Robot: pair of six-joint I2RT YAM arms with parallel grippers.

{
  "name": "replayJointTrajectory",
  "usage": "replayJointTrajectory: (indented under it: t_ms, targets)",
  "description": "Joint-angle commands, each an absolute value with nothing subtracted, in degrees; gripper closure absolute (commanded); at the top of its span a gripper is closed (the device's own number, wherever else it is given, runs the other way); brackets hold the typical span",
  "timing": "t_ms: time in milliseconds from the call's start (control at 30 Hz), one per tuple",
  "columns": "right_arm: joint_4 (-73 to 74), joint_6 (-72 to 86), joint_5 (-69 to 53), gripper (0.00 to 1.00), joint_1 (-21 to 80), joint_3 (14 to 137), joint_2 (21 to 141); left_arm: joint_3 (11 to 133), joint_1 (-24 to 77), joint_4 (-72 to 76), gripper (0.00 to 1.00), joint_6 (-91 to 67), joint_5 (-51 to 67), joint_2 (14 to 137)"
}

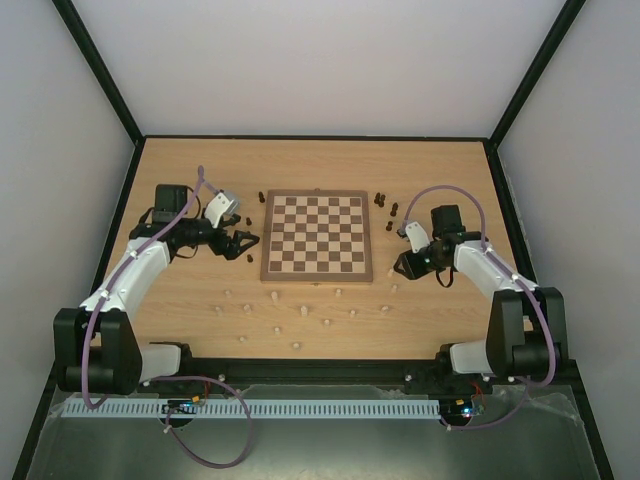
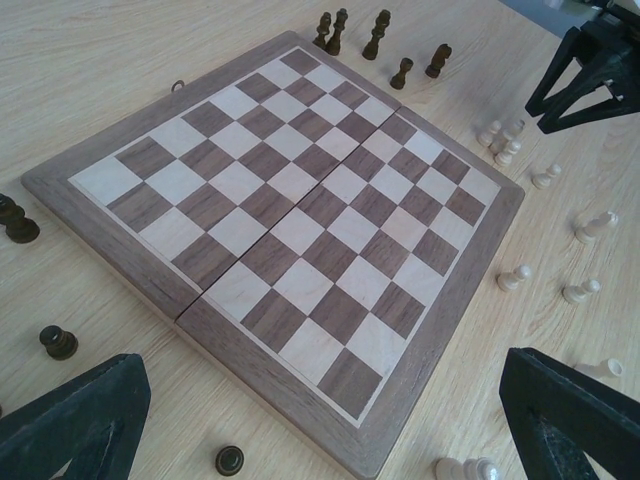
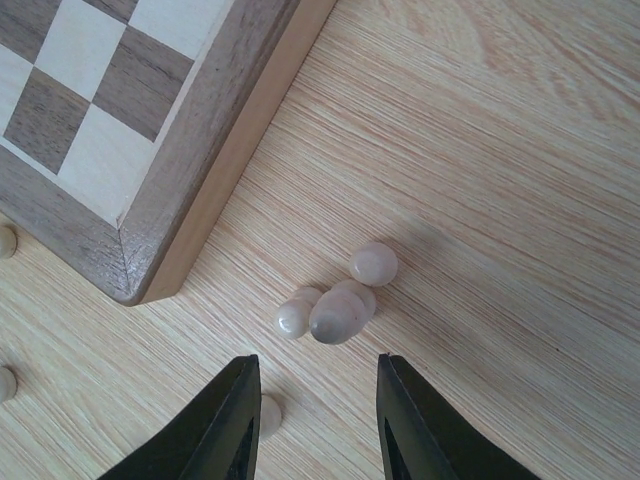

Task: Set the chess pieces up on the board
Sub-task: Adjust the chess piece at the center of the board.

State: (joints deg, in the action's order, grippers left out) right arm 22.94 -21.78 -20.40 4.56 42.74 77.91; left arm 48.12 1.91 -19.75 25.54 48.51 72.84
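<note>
Right wrist view: right pincer is held narrow, nothing gripped. A clump of pale chessmen sits just ahead of the fingertips. It is viewed from overhead, so long axes cannot be told. Another pale piece is half hidden by one finger. A corner of the chessboard is seen ahead-left, apart from the clump, with its rim running diagonally away.

Left wrist view: left pincer is spread wide, nothing between the fingers. Chessboard is laid flat just ahead, one corner turned toward the jaws, fold seam running away ahead-right. Dark chessmen are stood upright past the far corner. A dark pawn is stood close on the left, off the rim. To the right, a pale pawn is upright, and a taller pale piece is upright too. An upright pale piece is cut off at the bottom edge.

Top external view: piece types are too small to be told.
</note>
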Motion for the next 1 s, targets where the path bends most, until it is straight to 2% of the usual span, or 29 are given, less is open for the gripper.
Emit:
replayJointTrajectory:
  t_ms: [0, 967]
  targets:
    - [24.13, -21.84, -19.82, 0.66, 4.39, 44.29, 78.9, 47.56, 1.67, -19.67, 0.01, 27.39, 50.94, 73.08]
    - [23.36, -21.63, -17.56, 0.71, 7.69, 44.94, 81.59, 47.92, 1.67, -20.27, 0.01, 28.04, 51.35, 74.18]
